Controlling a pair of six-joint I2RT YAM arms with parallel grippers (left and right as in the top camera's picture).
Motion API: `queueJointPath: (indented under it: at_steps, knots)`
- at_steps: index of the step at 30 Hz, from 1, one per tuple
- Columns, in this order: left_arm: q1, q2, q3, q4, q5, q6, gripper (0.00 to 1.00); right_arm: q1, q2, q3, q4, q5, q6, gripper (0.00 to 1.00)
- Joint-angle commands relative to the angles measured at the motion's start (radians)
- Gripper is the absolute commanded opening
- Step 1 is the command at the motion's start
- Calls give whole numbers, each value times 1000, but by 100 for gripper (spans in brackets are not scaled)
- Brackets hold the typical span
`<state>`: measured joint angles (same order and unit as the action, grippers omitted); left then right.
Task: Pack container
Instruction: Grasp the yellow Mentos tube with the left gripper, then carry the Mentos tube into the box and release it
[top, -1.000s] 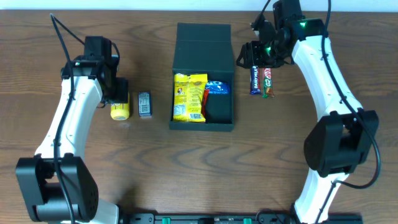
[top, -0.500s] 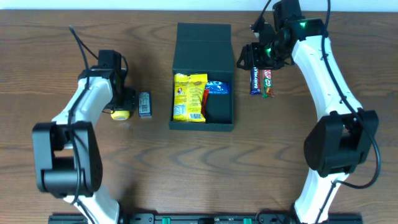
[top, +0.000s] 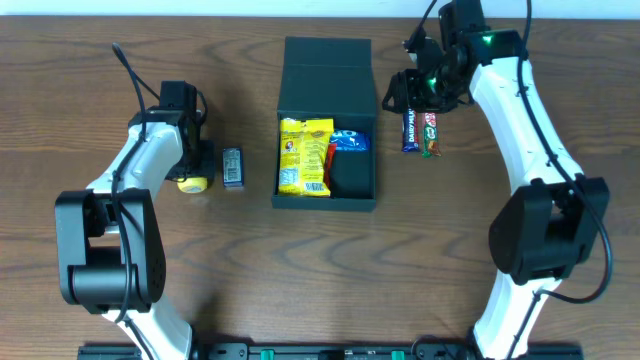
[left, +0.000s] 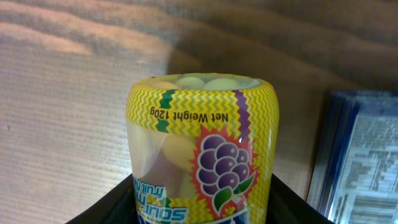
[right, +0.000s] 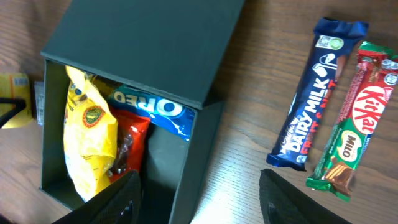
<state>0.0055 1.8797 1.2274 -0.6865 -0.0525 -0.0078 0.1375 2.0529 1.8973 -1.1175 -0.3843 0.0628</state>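
Container (top: 326, 203) sits mid-bench (top: 300, 270), open, lid flap (top: 326, 75) thrown back toward the far edge. Inside it:
- yellow packet (right: 90, 130) along the left wall
- blue biscuit pack (right: 149, 106) beside it, one end tucked under the lid edge in the right wrist view
- red packet (right: 130, 146) mostly buried between those two, label unreadable

Left end effector (top: 192, 160) is down over a yellow candy jar (left: 202, 143), well left of the container. The wrist view is cut off below the jar's middle, so can't tell if it's clamped or loose. Small packet (top: 232, 167) just beside the jar, print too small to read.

Right end effector (right: 202, 196) hangs part open, holding nothing, over the gap between the container and two chocolate bars (right: 314, 93) lying side by side.
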Motion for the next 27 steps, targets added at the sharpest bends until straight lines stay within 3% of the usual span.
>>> queueJointPath:
  at_steps: [1,6,12,20,27]
  knots:
    - [3,4,71,-52,-2,-23,22,-51,-76,30,0,3,-16,62]
    - [-3,-1,277,-187,-1,-27,6,-171,-198,32,-2,3,-27,64]
    - [-122,-27,512,-243,29,-132,6,-339,-328,32,-4,22,-35,69]
    - [-459,-10,537,-168,47,-390,6,-441,-351,32,0,22,-35,73]
    - [-672,44,531,-118,-49,-483,6,-445,-351,32,33,22,-58,78]
